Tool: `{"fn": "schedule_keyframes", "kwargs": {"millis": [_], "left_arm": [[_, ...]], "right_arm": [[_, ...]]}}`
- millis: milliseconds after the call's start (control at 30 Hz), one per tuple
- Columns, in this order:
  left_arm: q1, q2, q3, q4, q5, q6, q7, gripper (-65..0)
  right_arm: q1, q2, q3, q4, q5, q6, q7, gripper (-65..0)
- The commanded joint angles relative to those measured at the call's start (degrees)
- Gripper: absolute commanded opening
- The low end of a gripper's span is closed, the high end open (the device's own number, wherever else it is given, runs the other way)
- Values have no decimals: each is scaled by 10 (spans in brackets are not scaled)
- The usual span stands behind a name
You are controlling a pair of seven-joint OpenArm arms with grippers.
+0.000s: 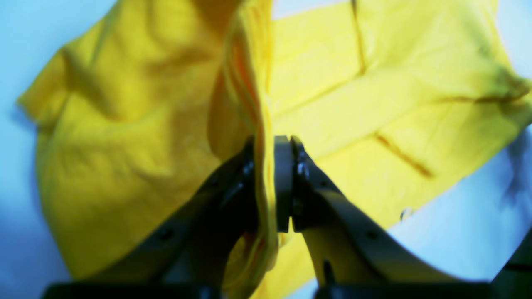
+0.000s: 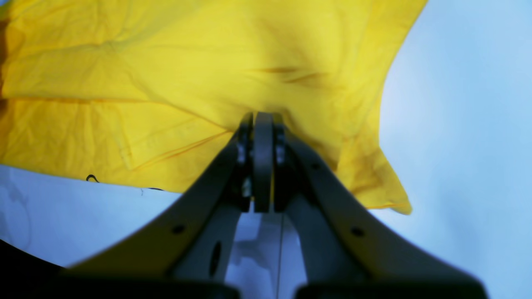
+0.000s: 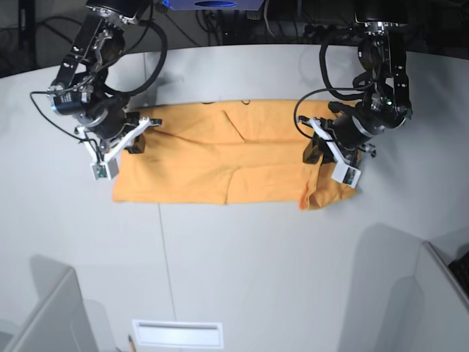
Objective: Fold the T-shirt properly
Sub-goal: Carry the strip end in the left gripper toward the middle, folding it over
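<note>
Black jaws of the left gripper [image 1: 270,182] filled the near part of the left wrist view, closed on a bunched ridge of the shirt [image 1: 374,124]; cloth ran up btwn the pads and the jaws stood only slightly apart, w/ fabric in the gap. Right gripper [image 2: 263,162] looked fully closed in its own wrist view, tips at the shirt's edge where creases fanned out from them, so prob. pinching a thin bit of cloth.

Progress, as a judgement: early-to-mid. In the base view the shirt [image 3: 220,158] lay on the table [image 3: 242,279] as a long band stretching from one arm to the other, roughly rectangular, w/ layers apparently lying over each other, so it looked like a lengthwise fold was already in. Near edge fairly straight on the side of the right gripper [image 3: 134,139]. Near the left gripper [image 3: 314,150] the end was rumpled, w/ a flap sagging past the band's near edge. Creases across the middle. Left to do, by my reading: tidy that end, then fold the band crosswise into a compact stack & smooth it. Can't tell where sleeves or collar sat.

Both arms were at opposite ends of the band, each holding its end low over the table. Whether the ends were lifted clear or resting on the surface, can't say for sure; the left-gripper end seemed raised, going by the hanging fold in its wrist view.
</note>
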Motion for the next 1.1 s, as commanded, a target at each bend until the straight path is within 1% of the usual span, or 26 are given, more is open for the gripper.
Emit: {"fn": "schedule_keyframes", "kwargs": {"millis": [0,200,333,400,500,667,800,1067], "left_arm": [[-2,2,4,8,-9,2,-11,-650],[-18,22,48,3,-8,3,-10,-650],[-24,27,68,3,-10,33,-10,-650],[-26,27,83,3,-10,41,-10,-650],[-26,27,94,3,-10,43,-10,-650],[-26,38,93,-19,-8,43,-10,-650],[-27,38,93,-38,-10,43,-11,-650],[-27,38,87,-41,-11,43,-12,-650]], "right_arm": [[6,0,0,11,6,3,12,-650],[6,0,0,11,6,3,12,-650],[6,0,0,11,6,3,12,-650],[6,0,0,11,6,3,12,-650],[6,0,0,12,6,3,12,-650],[6,0,0,12,6,3,12,-650],[6,0,0,12,6,3,12,-650],[6,0,0,11,6,3,12,-650]]}}
